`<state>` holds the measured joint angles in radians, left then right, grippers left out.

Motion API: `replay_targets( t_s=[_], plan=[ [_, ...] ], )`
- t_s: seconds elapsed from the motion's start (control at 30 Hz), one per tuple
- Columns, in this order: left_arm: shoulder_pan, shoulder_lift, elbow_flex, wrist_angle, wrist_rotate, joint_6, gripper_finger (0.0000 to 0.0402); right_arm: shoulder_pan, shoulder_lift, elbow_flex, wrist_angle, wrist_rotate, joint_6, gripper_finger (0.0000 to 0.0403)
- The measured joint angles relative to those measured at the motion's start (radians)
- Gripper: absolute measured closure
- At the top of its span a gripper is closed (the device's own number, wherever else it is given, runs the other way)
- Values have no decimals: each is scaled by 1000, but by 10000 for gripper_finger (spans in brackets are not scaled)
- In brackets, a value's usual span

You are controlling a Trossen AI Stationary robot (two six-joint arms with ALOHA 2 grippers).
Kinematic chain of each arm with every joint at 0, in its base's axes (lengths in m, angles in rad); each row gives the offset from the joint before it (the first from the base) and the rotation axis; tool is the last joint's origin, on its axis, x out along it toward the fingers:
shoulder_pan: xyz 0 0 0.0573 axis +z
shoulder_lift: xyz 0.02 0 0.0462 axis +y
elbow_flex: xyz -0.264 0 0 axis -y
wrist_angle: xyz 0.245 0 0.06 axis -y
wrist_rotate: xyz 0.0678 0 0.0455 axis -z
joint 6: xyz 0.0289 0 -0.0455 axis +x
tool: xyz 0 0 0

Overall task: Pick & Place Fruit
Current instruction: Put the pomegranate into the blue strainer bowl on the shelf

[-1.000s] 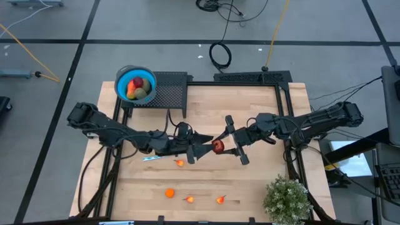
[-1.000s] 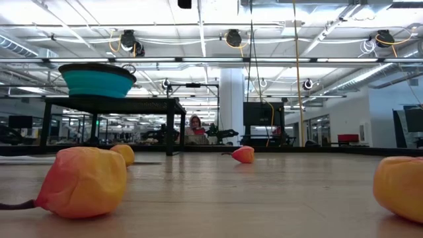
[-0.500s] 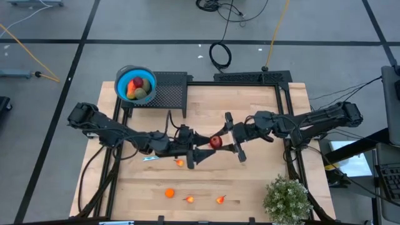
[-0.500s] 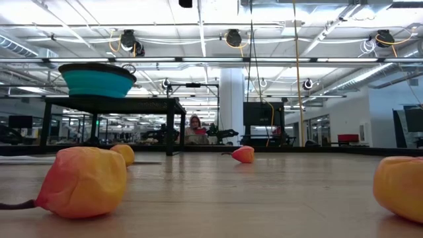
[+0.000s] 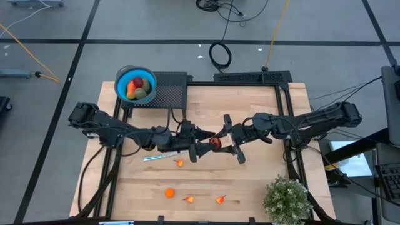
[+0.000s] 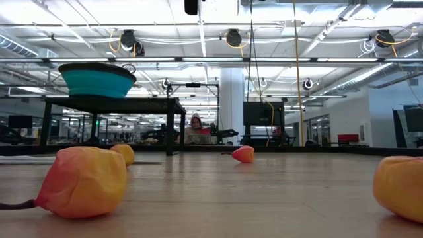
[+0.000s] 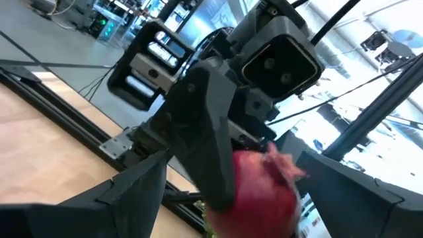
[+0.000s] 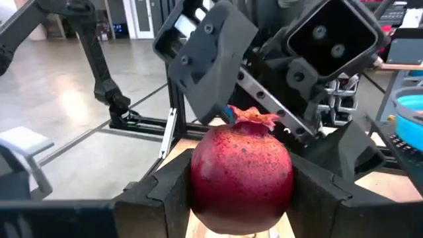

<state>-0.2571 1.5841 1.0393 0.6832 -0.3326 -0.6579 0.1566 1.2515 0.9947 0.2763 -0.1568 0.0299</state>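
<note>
I see my right tool clamped on the dark red fruit, held above the middle of the worktop. My left tool meets it there, fingers spread wide around the same fruit.

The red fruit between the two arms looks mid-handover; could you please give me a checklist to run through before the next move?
1. Right end effector shut on the red fruit: ok.
2. Left end effector open wide enough: ok.
3. Left fingers flank the fruit: ok.
4. Left fingers touching the fruit: cannot tell.
5. Fruit lifted above the table: ok.
6. Blue bowl has room: ok, only partly filled.
</note>
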Motion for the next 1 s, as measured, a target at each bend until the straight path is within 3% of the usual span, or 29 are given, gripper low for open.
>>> replay_targets(
  t_s=[0.63,0.83,1.0],
  plan=[
    [31,0,0,-30,13,-2,58,-44,14,0,12,26,10,218],
    [64,0,0,-34,99,-32,114,-45,14,0,10,26,8,220],
    [74,0,0,-41,108,-44,169,-46,13,0,3,39,-3,216]
  ],
)
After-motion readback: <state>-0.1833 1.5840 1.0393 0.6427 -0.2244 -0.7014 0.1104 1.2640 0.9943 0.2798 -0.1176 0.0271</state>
